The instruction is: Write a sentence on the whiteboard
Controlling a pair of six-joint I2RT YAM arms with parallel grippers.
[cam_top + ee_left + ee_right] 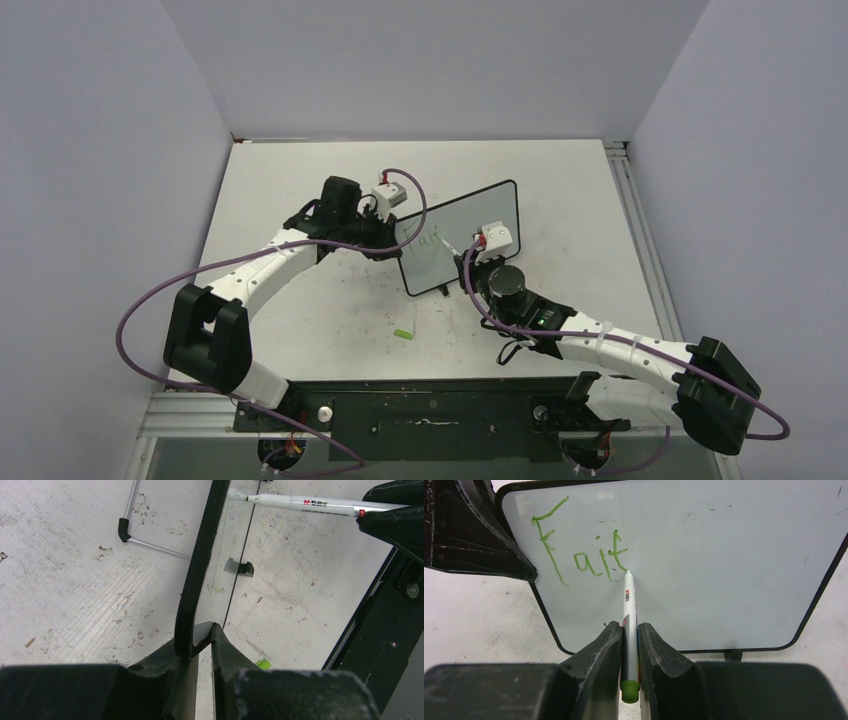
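Black-framed glossy whiteboard (pixel 724 570) edge is clamped by left gripper (pixel 200 640). White marker (pixel 628 597), pinched by right gripper (pixel 630 627), touches green lettering (pixel 583 562). Open board is seen rightward.

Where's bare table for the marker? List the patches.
Free: the table strip behind the whiteboard, and the stretch right of it. Front centre is bare except a small green piece. Crowded: the board's left edge, where left gripper and right gripper with marker work.
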